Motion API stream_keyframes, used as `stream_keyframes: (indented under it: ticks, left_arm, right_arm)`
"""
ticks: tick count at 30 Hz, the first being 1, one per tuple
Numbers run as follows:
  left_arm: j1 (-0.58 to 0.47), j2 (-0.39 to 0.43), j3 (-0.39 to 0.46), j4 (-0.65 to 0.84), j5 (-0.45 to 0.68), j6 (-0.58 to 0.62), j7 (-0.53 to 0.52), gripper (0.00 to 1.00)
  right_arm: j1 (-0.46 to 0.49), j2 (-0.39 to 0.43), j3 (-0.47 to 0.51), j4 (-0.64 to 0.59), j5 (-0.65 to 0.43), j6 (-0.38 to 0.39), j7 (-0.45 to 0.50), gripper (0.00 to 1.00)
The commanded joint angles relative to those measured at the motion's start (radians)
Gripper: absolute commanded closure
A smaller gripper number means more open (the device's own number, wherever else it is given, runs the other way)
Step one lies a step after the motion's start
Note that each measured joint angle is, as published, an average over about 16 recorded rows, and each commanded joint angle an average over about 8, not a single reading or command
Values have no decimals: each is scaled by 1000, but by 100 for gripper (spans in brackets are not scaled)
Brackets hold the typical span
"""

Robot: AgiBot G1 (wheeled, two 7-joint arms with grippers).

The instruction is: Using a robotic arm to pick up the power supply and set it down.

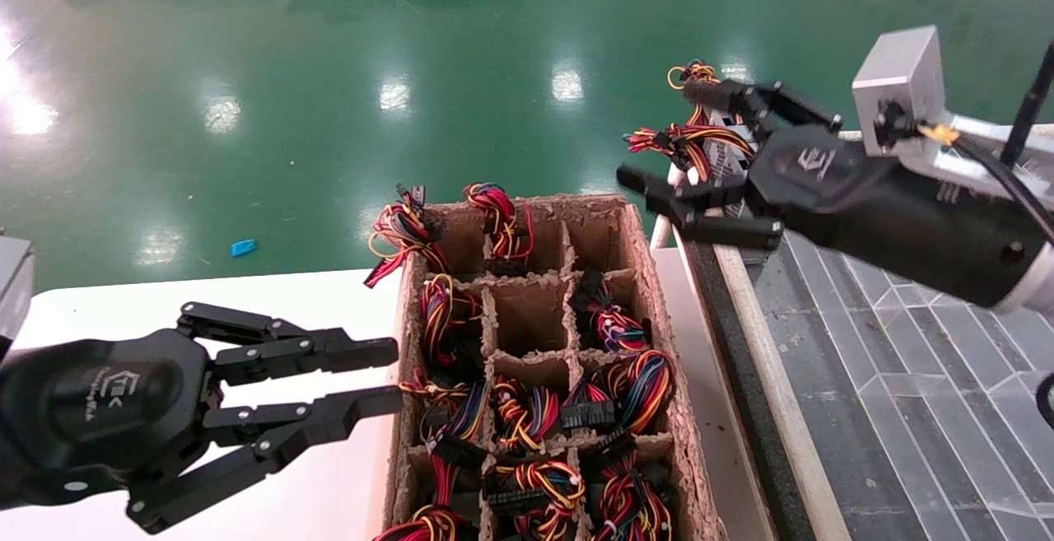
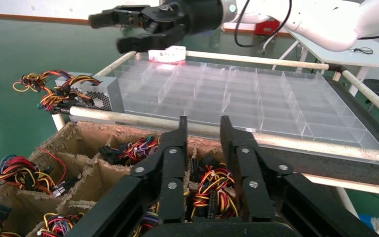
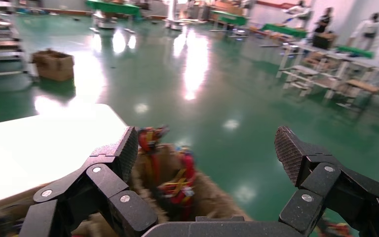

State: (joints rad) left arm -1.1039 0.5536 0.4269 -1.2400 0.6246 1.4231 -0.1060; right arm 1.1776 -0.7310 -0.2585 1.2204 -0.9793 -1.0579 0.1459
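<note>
The power supply [image 2: 93,93], a small grey box with a perforated face, lies on the far corner of the clear tray [image 2: 237,94]. Its red, yellow and black wires [image 2: 44,89] hang over the tray's edge. In the head view the power supply [image 1: 726,160] shows only partly, behind my right gripper [image 1: 663,137]. That gripper [image 2: 106,33] hovers above and just past the box, open wide and holding nothing; the right wrist view shows only floor, cardboard and wires between its fingers [image 3: 123,150]. My left gripper [image 1: 395,376] stays raised at the near left, nearly closed and empty.
A cardboard divider box [image 1: 642,277] full of coloured wire bundles stands on the white table [image 1: 165,294], in front of my left gripper [image 2: 203,123]. The tray rests on a metal rail frame [image 2: 128,116] to the right of the box. Green floor lies beyond.
</note>
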Motion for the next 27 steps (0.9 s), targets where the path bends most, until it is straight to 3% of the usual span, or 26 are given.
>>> stream_keyframes:
  ticks: [1,27]
  left_arm:
    - [0,0,0,0,0,0,0,0]
    - [0,0,0,0,0,0,0,0]
  right_arm:
    - [-7,8,-1,4,17,-31,3,0]
    - [-100,116,-20,62,241,-424,40,0]
